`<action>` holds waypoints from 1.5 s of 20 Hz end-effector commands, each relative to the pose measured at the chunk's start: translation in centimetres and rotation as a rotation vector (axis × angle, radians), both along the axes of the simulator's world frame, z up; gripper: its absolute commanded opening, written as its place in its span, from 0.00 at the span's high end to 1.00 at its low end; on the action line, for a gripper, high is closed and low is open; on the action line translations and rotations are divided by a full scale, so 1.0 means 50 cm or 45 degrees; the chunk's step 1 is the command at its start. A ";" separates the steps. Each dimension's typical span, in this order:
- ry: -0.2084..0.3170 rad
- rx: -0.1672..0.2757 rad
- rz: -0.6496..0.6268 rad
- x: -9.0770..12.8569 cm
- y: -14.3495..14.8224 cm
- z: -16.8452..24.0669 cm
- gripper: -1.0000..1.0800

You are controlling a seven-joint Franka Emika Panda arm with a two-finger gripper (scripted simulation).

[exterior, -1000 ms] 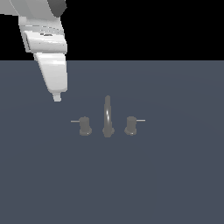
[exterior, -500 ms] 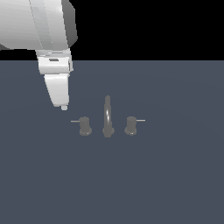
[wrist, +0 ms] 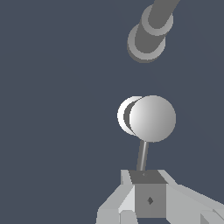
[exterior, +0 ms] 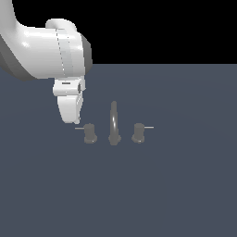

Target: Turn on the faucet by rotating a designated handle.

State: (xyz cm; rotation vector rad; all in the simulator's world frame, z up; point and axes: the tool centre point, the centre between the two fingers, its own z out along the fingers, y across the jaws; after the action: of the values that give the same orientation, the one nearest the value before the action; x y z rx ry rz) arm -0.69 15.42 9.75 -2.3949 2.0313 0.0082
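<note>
A flat slate-blue surface fills the scene under a black backdrop, bare but for the small grey fixture.

The gripper hangs with its tip low over that surface, its white fingers reading as one narrow wedge in the exterior view. In the wrist view the fingers are shut and cover the end of the thin silver rod, but whether they actually touch it or only hang over it cannot be told from either picture.

Just beyond the fingertips, along that rod, sits the handle, a stubby dark knob; its rod end lies right beside the tip. Farther on in the same line stands the arched spout of the faucet, and past that, well apart from the tool, the twin knob with its rod pointing away.

By my reading the approach is nearly or fully made, while the turning itself is yet to come: the rod lies level, mirroring its twin.
</note>
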 end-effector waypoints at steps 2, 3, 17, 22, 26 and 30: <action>-0.003 -0.005 -0.076 0.027 -0.008 -0.030 1.00; -0.003 -0.006 -0.095 0.034 -0.011 -0.037 1.00; -0.004 -0.006 -0.185 0.066 -0.024 -0.069 1.00; -0.004 -0.006 -0.182 0.065 -0.023 -0.068 1.00; -0.004 -0.006 -0.182 0.045 -0.012 -0.068 1.00; -0.004 -0.006 -0.182 0.017 0.003 -0.068 1.00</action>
State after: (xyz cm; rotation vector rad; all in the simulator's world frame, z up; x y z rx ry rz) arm 0.72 15.26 6.37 -2.2443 2.1985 -0.0001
